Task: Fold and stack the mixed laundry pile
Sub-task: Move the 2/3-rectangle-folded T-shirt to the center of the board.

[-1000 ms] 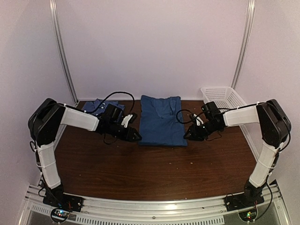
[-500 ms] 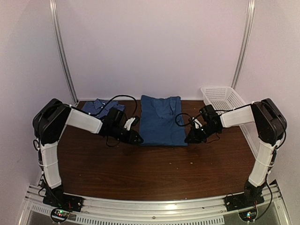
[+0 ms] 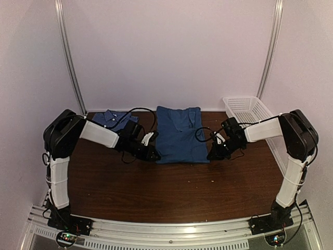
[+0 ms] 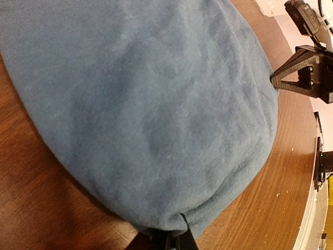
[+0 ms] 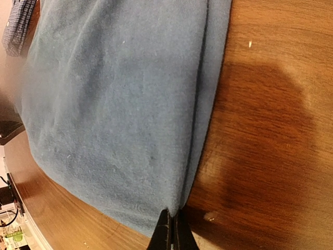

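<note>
The teal-blue t-shirt lies flat and folded lengthwise at the middle back of the table. My left gripper is shut on its near left corner; the cloth bunches over the fingertips in the left wrist view. My right gripper is shut on its near right corner, the hem pinched between the closed tips in the right wrist view. The blue-and-white checked shirt lies folded at the back left, behind my left arm; a corner of it shows in the right wrist view.
A white lattice basket stands at the back right corner. The brown wooden table has small crumbs on it. Black cables loop over both arms near the t-shirt. My right gripper shows in the left wrist view.
Both grippers have moved down at the t-shirt's near corners and shut on them. The t-shirt's near edge has shifted slightly.
</note>
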Tool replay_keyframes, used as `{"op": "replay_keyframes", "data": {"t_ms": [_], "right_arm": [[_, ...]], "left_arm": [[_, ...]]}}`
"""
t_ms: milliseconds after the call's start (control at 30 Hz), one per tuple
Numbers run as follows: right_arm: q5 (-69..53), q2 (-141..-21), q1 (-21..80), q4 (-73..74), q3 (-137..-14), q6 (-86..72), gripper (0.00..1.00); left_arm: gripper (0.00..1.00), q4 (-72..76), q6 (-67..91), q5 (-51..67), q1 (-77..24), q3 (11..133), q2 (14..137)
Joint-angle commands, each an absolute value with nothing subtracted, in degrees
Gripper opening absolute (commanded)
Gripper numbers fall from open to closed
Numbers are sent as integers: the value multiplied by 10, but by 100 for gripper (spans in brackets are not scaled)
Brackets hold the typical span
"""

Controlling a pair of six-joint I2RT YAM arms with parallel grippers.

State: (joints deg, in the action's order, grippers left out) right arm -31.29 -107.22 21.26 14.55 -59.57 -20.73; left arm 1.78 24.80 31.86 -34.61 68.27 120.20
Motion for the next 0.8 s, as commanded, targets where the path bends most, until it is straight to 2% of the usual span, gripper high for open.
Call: {"op": "replay_keyframes", "data": {"t_ms": [0,567,667,733,767], "right_arm": [[-282,-1085,217,165,-563,-193,0],[-301,-921,311,151,-378,-257,0],[-303,-893,323,153,-356,-270,0],[-303,-870,323,160,-350,-277,0],[-301,-857,323,165,-348,-282,7]], "left_arm": [[0,-58,246,274,-346,678,1232],[1,-131,252,216,-425,507,1053],[16,-108,271,225,-427,471,1006],[32,-98,284,226,-427,454,969],[36,-99,286,226,-427,447,952]]}}
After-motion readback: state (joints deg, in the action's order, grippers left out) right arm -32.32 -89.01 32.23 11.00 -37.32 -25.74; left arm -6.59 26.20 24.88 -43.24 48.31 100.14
